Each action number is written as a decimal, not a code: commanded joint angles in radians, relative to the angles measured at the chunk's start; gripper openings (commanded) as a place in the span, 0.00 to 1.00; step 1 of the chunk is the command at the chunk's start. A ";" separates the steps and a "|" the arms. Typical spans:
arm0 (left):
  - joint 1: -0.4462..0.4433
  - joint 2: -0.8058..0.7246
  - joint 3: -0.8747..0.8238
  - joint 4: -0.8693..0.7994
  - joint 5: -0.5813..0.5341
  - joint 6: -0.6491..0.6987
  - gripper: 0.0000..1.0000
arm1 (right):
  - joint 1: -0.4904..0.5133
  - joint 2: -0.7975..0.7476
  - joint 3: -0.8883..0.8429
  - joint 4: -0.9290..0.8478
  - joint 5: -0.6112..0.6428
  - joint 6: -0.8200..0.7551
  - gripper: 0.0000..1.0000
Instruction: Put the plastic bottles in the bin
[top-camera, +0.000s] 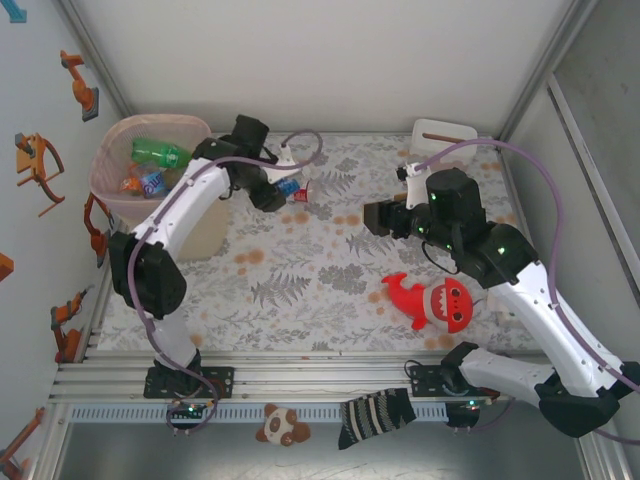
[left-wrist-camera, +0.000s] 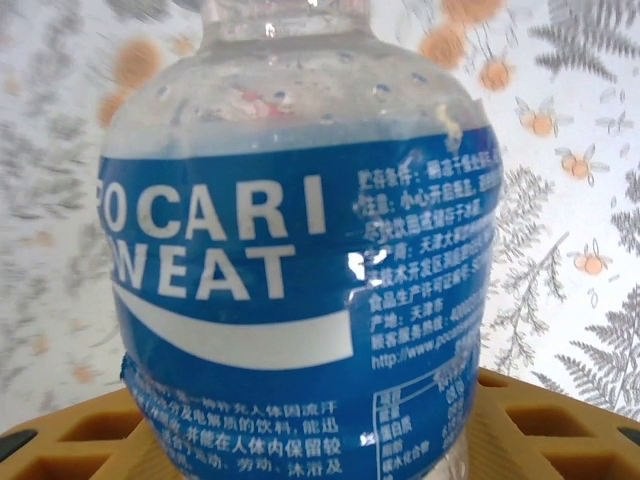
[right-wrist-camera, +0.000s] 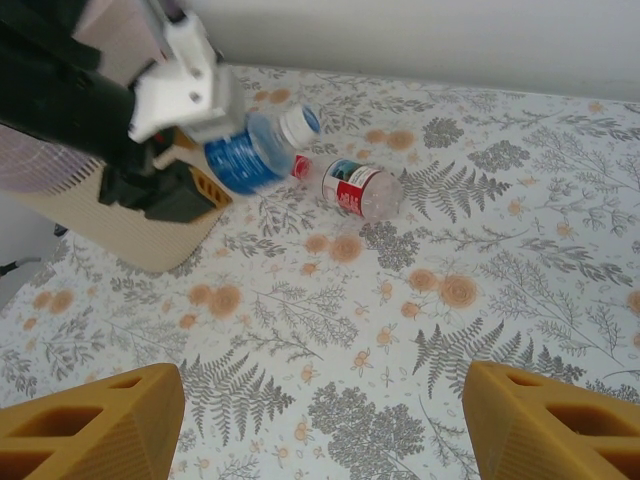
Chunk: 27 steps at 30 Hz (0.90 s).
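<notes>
Two bottles outside the bin: a clear, rounded blue-labelled bottle (left-wrist-camera: 300, 270) and a clear red-labelled bottle (right-wrist-camera: 355, 188), the latter laid on its side on the fern-printed cloth (right-wrist-camera: 330, 330).
Left gripper (top-camera: 280, 190): pinched onto the blue-labelled bottle just beside the bin; its crinkled glossy label is seen against hollowed orange pads (left-wrist-camera: 60, 455).
Right gripper (right-wrist-camera: 320, 400): spread wide, nothing held between its blocky orange fingers (right-wrist-camera: 90, 425).
Bin (top-camera: 150, 119): translucent pink plastic with a rounded-square rim; a green bottle (top-camera: 160, 152) and others are contained.

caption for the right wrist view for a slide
left claw grips a blue-labelled bottle beside the bin; a red-labelled bottle lies on the fern-print table
</notes>
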 joint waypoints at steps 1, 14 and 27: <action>0.039 -0.068 0.083 -0.026 0.048 -0.068 0.54 | 0.007 -0.012 0.041 0.006 0.017 -0.005 0.73; 0.204 -0.170 0.264 -0.029 0.242 -0.441 0.51 | 0.008 -0.001 0.029 0.025 0.000 -0.001 0.73; 0.474 -0.158 0.381 -0.134 0.322 -0.684 0.48 | 0.008 0.020 0.017 0.048 -0.019 -0.001 0.73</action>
